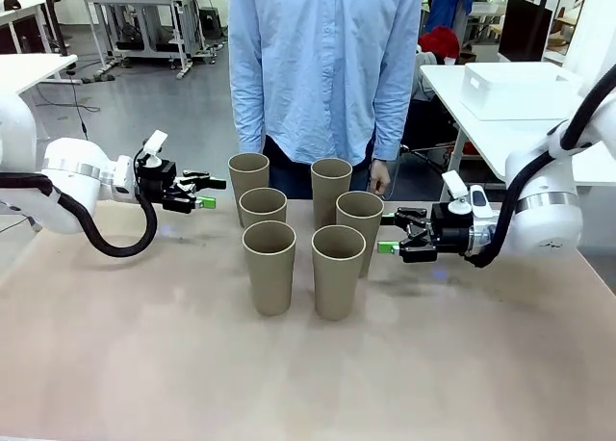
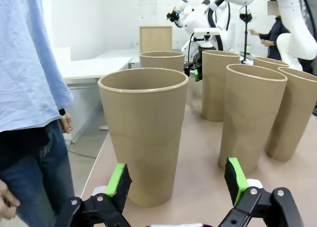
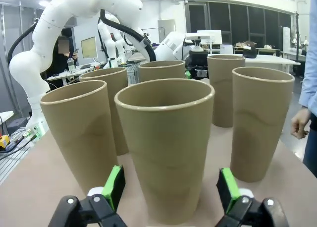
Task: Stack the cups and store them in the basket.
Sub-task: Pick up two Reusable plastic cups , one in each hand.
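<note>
My right pincer (image 1: 387, 233), spread and empty, has one upright cup (image 1: 360, 221) dead ahead, just off its jaws and nearer than any other on the surface (image 1: 144, 364), while my left pincer (image 1: 212, 192), equally spread and empty, faces another cup (image 1: 248, 174) straight ahead too.

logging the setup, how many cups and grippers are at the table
cups: 6
grippers: 2 (left gripper, right gripper)
total: 8
</note>
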Robot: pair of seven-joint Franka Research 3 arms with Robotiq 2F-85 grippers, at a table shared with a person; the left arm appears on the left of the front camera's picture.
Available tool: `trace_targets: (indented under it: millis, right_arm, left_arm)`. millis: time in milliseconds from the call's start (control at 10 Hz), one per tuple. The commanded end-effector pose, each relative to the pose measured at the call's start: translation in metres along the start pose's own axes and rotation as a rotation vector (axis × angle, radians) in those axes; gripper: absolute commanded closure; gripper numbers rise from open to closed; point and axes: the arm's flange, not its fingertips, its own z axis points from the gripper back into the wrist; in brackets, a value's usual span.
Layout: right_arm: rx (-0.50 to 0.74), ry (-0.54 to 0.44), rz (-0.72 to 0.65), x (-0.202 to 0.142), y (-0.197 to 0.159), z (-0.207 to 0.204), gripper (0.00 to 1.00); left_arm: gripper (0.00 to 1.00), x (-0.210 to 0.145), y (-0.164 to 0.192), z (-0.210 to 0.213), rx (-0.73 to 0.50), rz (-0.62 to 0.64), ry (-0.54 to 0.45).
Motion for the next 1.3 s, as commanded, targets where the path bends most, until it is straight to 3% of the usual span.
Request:
trace_targets:
  millis: [0, 1200]
  right_arm:
    - [0.020, -0.018, 0.008, -0.003, -0.007, -0.004, 0.00]
    - [0.025, -0.046, -0.004, -0.002, -0.004, -0.026, 0.00]
  left_arm:
    - [0.00, 0.003, 0.009, -0.004, 0.008, -0.029, -0.023]
    - [0.00, -0.007, 0.024, -0.044, 0.094, -0.056, -0.042]
